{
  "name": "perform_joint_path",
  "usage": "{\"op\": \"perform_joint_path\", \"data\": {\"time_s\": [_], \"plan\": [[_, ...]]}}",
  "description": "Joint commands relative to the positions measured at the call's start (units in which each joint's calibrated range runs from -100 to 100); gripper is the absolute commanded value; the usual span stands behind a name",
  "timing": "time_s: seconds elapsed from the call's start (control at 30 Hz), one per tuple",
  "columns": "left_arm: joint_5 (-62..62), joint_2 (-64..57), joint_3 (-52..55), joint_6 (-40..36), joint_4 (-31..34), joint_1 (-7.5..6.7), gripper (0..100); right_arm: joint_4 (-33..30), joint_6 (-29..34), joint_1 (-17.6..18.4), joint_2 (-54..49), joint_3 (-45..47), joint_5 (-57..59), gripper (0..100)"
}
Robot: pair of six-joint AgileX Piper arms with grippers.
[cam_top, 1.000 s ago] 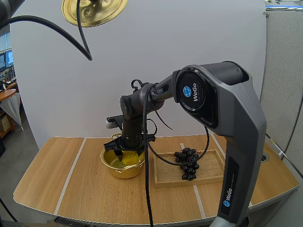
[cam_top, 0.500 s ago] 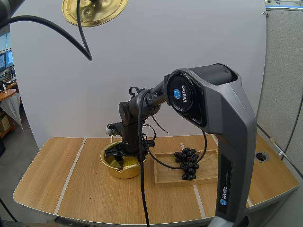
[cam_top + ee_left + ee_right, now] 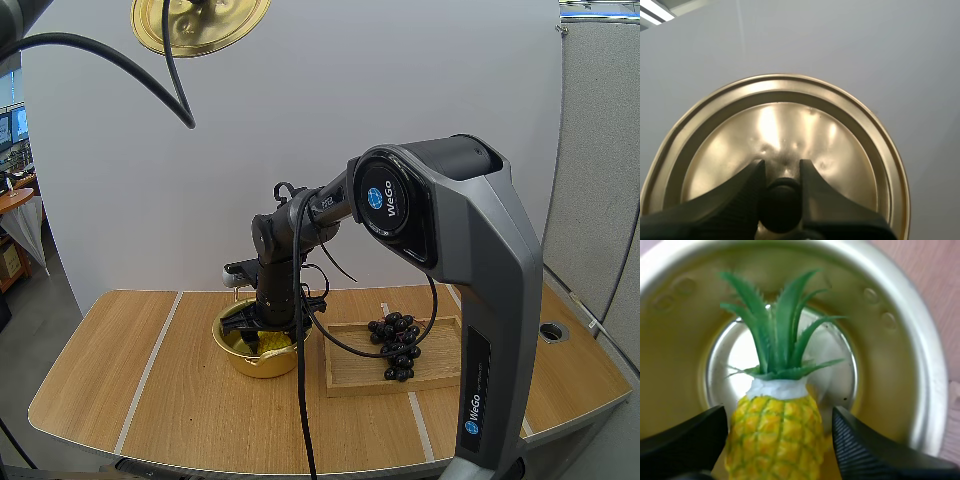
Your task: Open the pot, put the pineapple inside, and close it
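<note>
1. Nearest, filling the right half of the high view, is the right arm (image 3: 450,250); it reaches forward and down toward centre-left of the frame.
2. Beyond it lies the bench (image 3: 150,400); right of centre a wooden tray (image 3: 440,378) carries a bunch of grapes (image 3: 395,345); no gripper is near them, and the task has no use for them.
3. Just left of the tray sits the gold pot (image 3: 262,362), uncovered; the right gripper (image 3: 262,335) dips into its mouth, with yellow showing beneath it.
4. In the right wrist view the pineapple (image 3: 774,440) is within the pot's walls (image 3: 920,365), its green crown pointing toward the shiny bottom; the right gripper (image 3: 781,412) has its fingers (image 3: 865,450) spread to either side of the fruit; one stands clear of it, and whether the other touches I cannot tell; I judge the fruit delivered, with the fingers wide so the arm can lift out without dragging it.
5. At the upper left of the high view hangs the lid (image 3: 200,25); the left gripper (image 3: 781,165) pinches its black knob (image 3: 781,205); held high, it likely keeps the pot's mouth free; closing remains.
</note>
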Motion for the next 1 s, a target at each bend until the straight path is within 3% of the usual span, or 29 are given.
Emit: {"op": "perform_joint_path", "data": {"time_s": [0.0,0.37,0.7,0.97], "plan": [[-1.91,-0.35,-0.5,-0.33,-0.07,0.02,0,-0.12,-0.36,-0.01,-5.01,-0.23,0.34,100],[-1.91,-0.35,-0.5,-0.33,-0.07,0.02,0,-2.25,-0.91,-0.01,-20.86,-0.23,7.68,100],[-1.91,-0.35,-0.5,-0.33,-0.07,0.02,0,-2.58,-3.41,-0.01,-41.7,-0.23,23.15,100],[-1.91,-0.35,-0.5,-0.33,-0.07,0.02,0,1.17,-4.66,-0.01,-52.18,2.42,29.78,100]]}}
